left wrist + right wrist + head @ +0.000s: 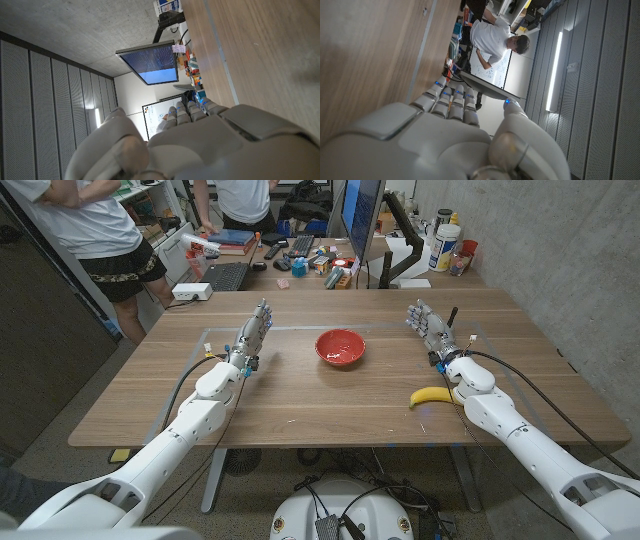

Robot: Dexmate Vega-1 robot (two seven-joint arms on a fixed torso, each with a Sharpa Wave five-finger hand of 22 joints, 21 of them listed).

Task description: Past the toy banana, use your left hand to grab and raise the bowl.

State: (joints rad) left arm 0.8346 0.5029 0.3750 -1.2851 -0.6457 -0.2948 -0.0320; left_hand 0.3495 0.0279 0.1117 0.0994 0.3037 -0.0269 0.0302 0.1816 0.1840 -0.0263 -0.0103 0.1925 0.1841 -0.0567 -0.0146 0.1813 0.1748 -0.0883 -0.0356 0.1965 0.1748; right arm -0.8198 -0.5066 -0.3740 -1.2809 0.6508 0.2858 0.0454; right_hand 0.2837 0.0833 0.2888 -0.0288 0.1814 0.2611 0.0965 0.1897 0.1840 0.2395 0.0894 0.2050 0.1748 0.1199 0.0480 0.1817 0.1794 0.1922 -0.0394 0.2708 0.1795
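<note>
Your left hand (253, 337) is open, empty; the glossy round red bowl (340, 347) sits on woodgrain beyond the curved yellow banana (431, 396)

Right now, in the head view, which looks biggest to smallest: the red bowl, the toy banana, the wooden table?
1. wooden table, by far the largest.
2. red bowl.
3. toy banana, about as long as the bowl is wide, but much thinner.

The bowl (340, 347) is glossy red, near the centre of the brown wood-grain table (300, 395). At four o'clock from it lies the yellow toy banana (431, 396). The left hand (254, 337) and right hand (430, 330) are pale grey with blue fingertip lights.
</note>
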